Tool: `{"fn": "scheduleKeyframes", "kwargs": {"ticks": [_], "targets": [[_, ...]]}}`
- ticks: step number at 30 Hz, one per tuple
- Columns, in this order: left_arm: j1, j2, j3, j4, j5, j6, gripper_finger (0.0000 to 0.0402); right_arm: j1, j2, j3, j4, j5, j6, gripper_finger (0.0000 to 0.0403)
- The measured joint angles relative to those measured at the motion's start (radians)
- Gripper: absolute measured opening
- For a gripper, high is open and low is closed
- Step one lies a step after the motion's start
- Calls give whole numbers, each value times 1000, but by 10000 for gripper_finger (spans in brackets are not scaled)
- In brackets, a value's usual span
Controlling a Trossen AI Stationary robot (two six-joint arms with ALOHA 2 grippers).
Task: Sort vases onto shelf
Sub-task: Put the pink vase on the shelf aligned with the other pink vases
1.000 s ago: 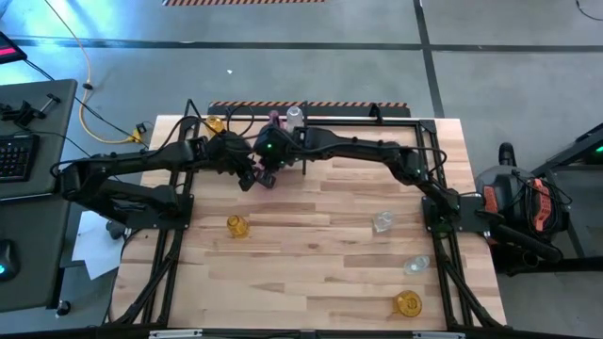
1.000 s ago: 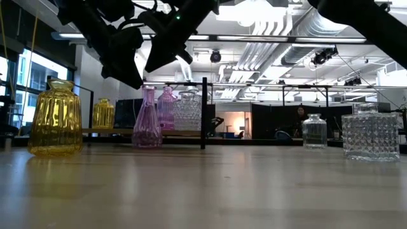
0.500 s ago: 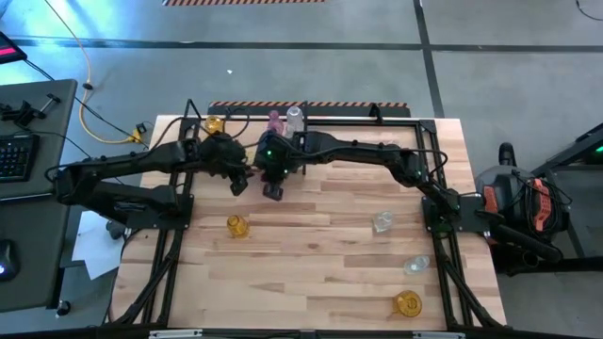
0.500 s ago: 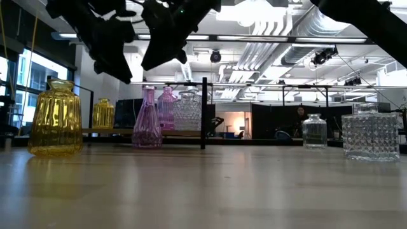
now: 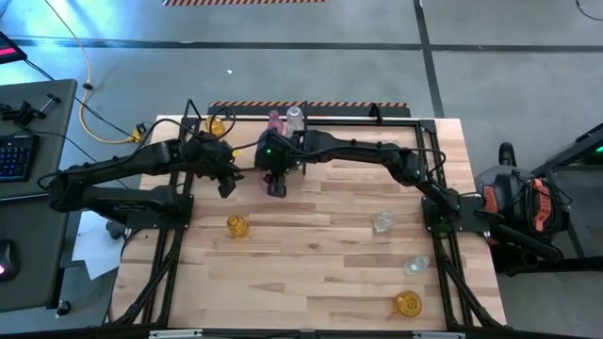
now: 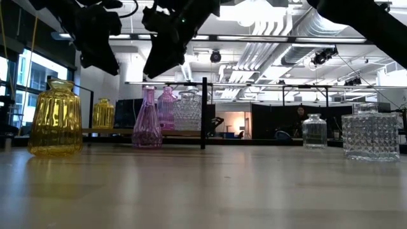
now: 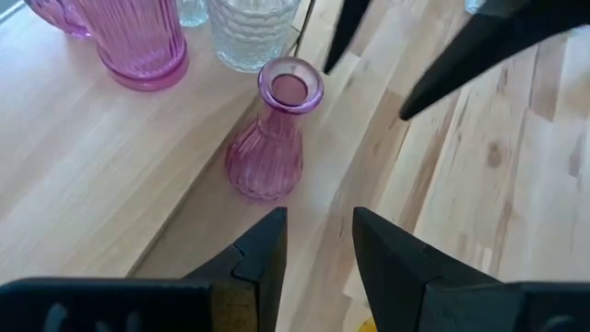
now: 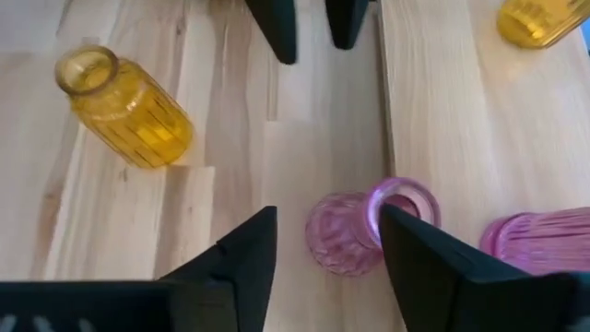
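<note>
pale butcher-block wooden desk (image 5: 311,254), black-framed low shelf (image 5: 396,121) at its far edge, scattered amber-yellow glass vases (image 5: 236,226) and clear glass vases (image 5: 382,222) standing around

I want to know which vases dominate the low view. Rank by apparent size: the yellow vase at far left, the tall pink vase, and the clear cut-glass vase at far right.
1. Yellow vase
2. Clear cut-glass vase, close to it
3. Tall pink vase

Nearness to the camera inflates the first two, so true sizes stay unsure.

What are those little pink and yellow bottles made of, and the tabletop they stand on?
The pink vase looks like ribbed, tinted glass: the wood shows through its walls and its rim shines. The yellow vase seems the same, amber and see-through, with room light passing through it. The tabletop looks like pale wood in glued strips, with a smooth, slightly glossy finish; grain lines and joints show.
</note>
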Motion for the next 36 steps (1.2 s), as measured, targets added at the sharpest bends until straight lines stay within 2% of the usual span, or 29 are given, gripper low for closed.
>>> {"fn": "scheduleKeyframes", "kwargs": {"ticks": [8, 14, 25, 29, 34, 36], "targets": [[-16, -24, 0, 0, 0, -26, 117, -14, 0, -7, 32, 15, -49, 177], [-47, -109, 0, -1, -3, -70, 117, -19, 27, -7, 51, -15, -42, 177], [-50, -234, 0, -31, -7, -123, 117, -26, 69, -3, 54, -9, -8, 172], [-50, -251, 0, -50, -11, -130, 117, -26, 71, -3, 55, -4, -4, 130], [-50, -266, -1, -55, -32, -133, 117, -25, 71, -3, 53, 3, -5, 32], [-50, -269, -1, -55, -33, -133, 117, -20, 71, -3, 52, 8, -22, 11]]}}
